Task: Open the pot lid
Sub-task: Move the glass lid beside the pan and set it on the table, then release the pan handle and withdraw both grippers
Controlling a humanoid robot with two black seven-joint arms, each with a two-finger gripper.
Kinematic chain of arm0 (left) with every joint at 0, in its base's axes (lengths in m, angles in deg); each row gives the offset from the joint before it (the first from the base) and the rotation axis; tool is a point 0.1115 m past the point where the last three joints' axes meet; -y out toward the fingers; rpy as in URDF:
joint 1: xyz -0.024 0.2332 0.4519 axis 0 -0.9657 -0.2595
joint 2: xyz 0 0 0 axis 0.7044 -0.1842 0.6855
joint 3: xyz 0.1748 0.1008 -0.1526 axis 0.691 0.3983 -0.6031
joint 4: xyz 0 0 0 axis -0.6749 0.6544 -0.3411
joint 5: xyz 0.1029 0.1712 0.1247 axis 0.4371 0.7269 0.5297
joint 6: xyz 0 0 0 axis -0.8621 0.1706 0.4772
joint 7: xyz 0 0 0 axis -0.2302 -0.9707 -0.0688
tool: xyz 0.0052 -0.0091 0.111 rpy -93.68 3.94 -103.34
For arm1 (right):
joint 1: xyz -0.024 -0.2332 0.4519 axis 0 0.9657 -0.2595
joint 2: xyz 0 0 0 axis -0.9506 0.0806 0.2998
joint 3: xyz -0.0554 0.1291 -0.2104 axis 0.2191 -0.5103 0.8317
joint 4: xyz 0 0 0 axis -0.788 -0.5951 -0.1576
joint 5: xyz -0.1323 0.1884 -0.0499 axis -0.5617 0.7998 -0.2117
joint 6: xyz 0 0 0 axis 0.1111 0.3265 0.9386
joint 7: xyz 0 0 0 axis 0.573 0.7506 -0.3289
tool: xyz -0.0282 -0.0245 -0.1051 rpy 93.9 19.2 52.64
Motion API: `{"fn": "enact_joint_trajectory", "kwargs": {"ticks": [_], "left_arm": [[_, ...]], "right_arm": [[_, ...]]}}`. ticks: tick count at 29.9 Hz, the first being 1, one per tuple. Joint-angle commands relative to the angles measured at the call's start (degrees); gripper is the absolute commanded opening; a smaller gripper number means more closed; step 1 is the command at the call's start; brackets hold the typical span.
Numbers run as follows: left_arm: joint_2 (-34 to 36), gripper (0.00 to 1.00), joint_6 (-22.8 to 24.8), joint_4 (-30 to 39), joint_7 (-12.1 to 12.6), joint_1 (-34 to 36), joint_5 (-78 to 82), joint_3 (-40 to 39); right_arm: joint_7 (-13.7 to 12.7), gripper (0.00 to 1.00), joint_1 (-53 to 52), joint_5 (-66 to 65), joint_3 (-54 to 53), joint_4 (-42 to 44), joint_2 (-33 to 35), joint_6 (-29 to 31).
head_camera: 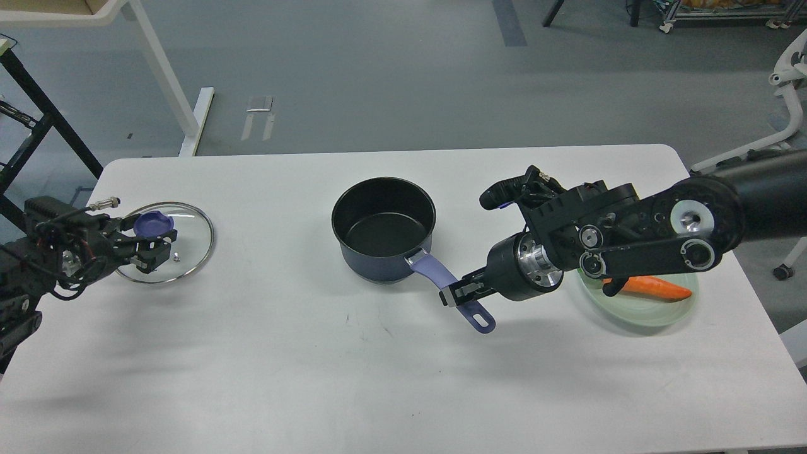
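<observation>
The dark navy pot [383, 228] stands uncovered at the table's middle, its black inside showing. Its purple handle [435, 271] points to the front right. My right gripper [458, 292] is shut on the handle near the oval hole. The glass lid [189, 243] lies flat on the table at the far left, apart from the pot. Its purple-blue knob [153, 222] faces up. My left gripper [154, 249] sits over the lid at the knob. Its fingers stand apart and the knob is between them.
A pale green plate [656, 312] with an orange carrot [656, 288] lies at the right, partly under my right arm. The white table [315, 378] ends close behind the pot. A white desk leg and a black stand are on the floor beyond, at the left.
</observation>
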Motion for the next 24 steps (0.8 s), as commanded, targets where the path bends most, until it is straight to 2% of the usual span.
{"fn": "enact_joint_trajectory", "kwargs": {"ticks": [1,7,10,17,22,24], "left_arm": [[0.2,0.89,-0.1,0.0,0.0,0.1,-0.2,0.0],[0.1,0.93,-0.1,0.0,0.0,0.6,-0.6,-0.2],[0.4,0.98,0.0,0.1,0.0,1.1,-5.0,-0.7],[0.7,0.99,1.3,0.1,0.0,6.2,-25.8,-0.4],[0.7,0.99,3.8,0.2,0.0,9.4,-31.1,-0.8],[0.7,0.99,5.0,0.3,0.0,10.2,-33.4,-1.1]], "right_arm": [[0.0,0.23,0.0,0.0,-0.7,0.0,0.0,-0.1],[0.0,0.24,0.1,0.0,-0.7,-0.1,0.0,-0.1],[0.0,0.29,0.1,0.0,-0.7,0.0,0.0,-0.1],[0.0,0.62,0.1,0.1,-0.8,-0.1,0.0,-0.1],[0.1,0.83,0.1,0.3,-1.5,-0.3,0.6,-0.2],[0.1,0.96,0.1,0.5,-3.1,0.1,1.7,-0.7]]}}
